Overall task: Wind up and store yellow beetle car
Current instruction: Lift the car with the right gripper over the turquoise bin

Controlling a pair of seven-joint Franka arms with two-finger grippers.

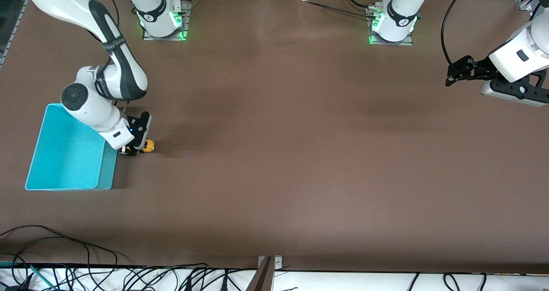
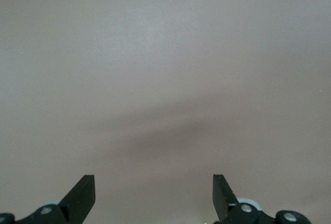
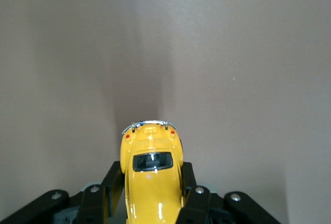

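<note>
While the left gripper hangs open and idle over bare brown table at the upper right of the front view, the right gripper at centre left is closed on the small yellow beetle-shaped toy car, lifted above the tabletop just beside the teal rectangular plastic bin. Fingers clamp both flanks at mid-body. Judged light, rigid, glossy and therefore slippery; the rounded shell offers poor purchase, so the flat sides between the wheels appear the sound holding place.
</note>
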